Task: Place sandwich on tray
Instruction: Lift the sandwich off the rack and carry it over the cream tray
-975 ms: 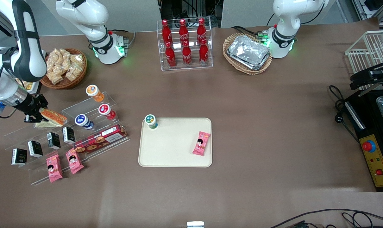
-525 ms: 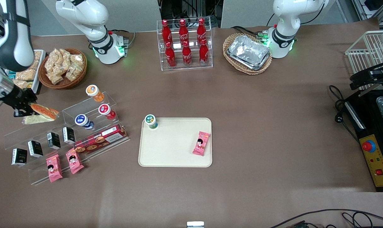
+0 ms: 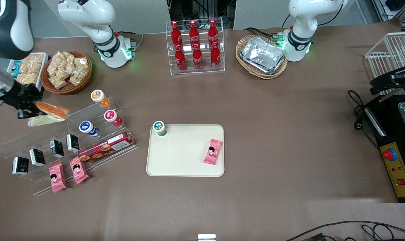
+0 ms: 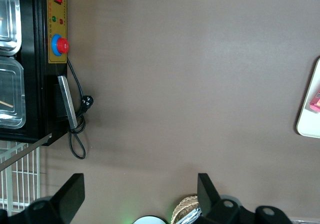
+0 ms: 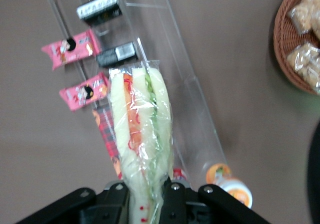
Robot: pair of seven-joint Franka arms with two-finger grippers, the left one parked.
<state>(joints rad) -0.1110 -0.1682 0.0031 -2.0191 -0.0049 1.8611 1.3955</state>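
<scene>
My right gripper (image 3: 33,109) is shut on the sandwich (image 3: 51,111), a wrapped wedge of pale bread with orange-red and green filling, and holds it in the air above the end of the clear stepped display rack (image 3: 65,140) at the working arm's end of the table. In the right wrist view the sandwich (image 5: 141,129) sticks out from between my fingers (image 5: 172,199), with the rack below it. The cream tray (image 3: 182,157) lies flat near the table's middle. It holds a small green-lidded cup (image 3: 159,128) and a pink snack packet (image 3: 213,151).
The rack carries small cups (image 3: 110,116), black cartons (image 3: 57,148), a red biscuit box (image 3: 105,147) and pink packets (image 3: 78,170). A wicker basket of snack bags (image 3: 67,71) and a white tray of snack packs (image 3: 26,68) stand nearby. Cola bottles (image 3: 195,47) and foil trays (image 3: 262,55) stand farther from the camera.
My gripper, holding the sandwich, rose off the rack and drew toward the table's end, then edged back toward the rack. The white tray of snack packs came into sight.
</scene>
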